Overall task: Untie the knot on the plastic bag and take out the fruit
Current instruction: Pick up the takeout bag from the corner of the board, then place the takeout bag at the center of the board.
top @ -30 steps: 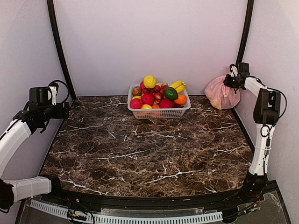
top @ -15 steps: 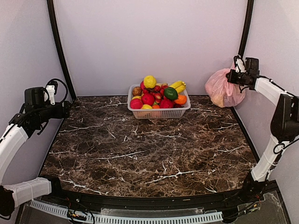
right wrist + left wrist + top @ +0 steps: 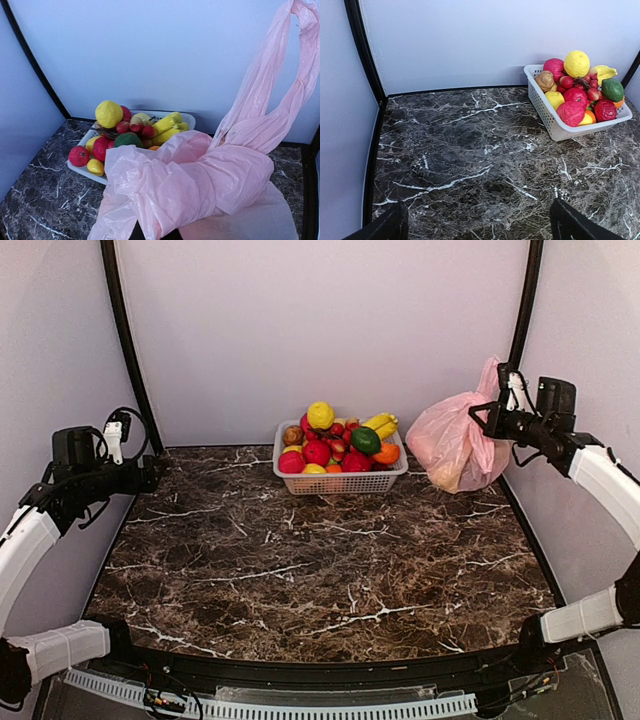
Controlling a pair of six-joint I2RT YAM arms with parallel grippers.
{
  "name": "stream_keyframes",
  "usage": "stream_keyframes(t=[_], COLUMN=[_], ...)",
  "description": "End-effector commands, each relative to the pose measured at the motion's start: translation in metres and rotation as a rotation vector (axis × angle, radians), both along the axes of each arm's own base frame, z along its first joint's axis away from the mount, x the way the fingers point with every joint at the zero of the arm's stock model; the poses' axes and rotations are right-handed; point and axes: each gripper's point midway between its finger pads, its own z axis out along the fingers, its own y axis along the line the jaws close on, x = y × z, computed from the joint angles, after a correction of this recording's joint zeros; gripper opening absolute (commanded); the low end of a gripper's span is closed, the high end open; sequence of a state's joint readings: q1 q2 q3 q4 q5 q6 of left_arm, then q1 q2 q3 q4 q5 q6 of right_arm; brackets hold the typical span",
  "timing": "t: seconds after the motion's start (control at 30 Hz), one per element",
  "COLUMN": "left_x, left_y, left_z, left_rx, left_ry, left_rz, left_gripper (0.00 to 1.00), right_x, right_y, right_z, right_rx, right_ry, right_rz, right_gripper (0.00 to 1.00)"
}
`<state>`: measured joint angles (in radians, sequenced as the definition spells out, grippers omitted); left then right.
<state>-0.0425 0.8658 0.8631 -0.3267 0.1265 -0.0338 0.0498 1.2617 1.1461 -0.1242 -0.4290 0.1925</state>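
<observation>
Swung leftward, plastic bag conceals jaws of right hand.

Wht basket, dk marble tabletop

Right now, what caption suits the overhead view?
Right pincer holds a crinkly pink plastic bag beside a fruit-filled white plastic basket.

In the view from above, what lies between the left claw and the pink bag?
Top view: first bare table, then the white basket, which stands nearer the pink bag than the left claw.
</observation>
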Motion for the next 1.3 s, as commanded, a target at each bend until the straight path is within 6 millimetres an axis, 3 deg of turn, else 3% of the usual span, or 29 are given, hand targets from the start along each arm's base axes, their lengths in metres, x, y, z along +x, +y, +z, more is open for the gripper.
stream_keyframes(t=[0.0,0.13,0.23,0.37,0.47,0.63,0.87,1.1,1.27], left_x=[-0.002,-0.005,-0.009,-0.011,-0.008,-0.002,0.003,0.002,0.003], left_y=[-0.031,-0.067,-0.091,-0.11,-0.111,-0.103,-0.085,-0.08,-0.08], left_z=[-0.001,-0.012,-0.028,-0.025,-0.011,0.002,-0.014,-0.015,-0.018], left_rx=[-0.081,-0.059,-0.03,-0.056,-0.082,-0.08,-0.018,-0.016,-0.015], left_ry=[0.007,0.04,0.102,0.11,0.071,0.045,0.053,0.043,0.045], left_rz=[-0.152,-0.281,-0.351,-0.414,-0.404,-0.345,-0.254,-0.229,-0.223], left_gripper=[0.96,0.95,0.96,0.96,0.98,0.99,0.99,0.99,0.99], right_x=[-0.047,-0.09,-0.107,-0.13,-0.149,-0.178,-0.213,-0.224,-0.221], right_y=[0.039,0.069,0.092,0.123,0.146,0.197,0.253,0.29,0.305], right_z=[0.034,0.034,0.022,0.016,0.016,-0.002,-0.036,-0.077,-0.107], right_rx=[0.031,0.067,0.068,0.057,0.102,0.085,0.024,-0.09,-0.187], right_ry=[-0.113,-0.118,-0.072,-0.046,-0.019,0.059,0.141,0.187,0.188], right_rz=[0.185,0.349,0.431,0.537,0.642,0.788,0.935,0.949,0.899], right_gripper=[0.0,0.0,0.0,0.0,0.0,0.0,0.0,0.0,0.0])
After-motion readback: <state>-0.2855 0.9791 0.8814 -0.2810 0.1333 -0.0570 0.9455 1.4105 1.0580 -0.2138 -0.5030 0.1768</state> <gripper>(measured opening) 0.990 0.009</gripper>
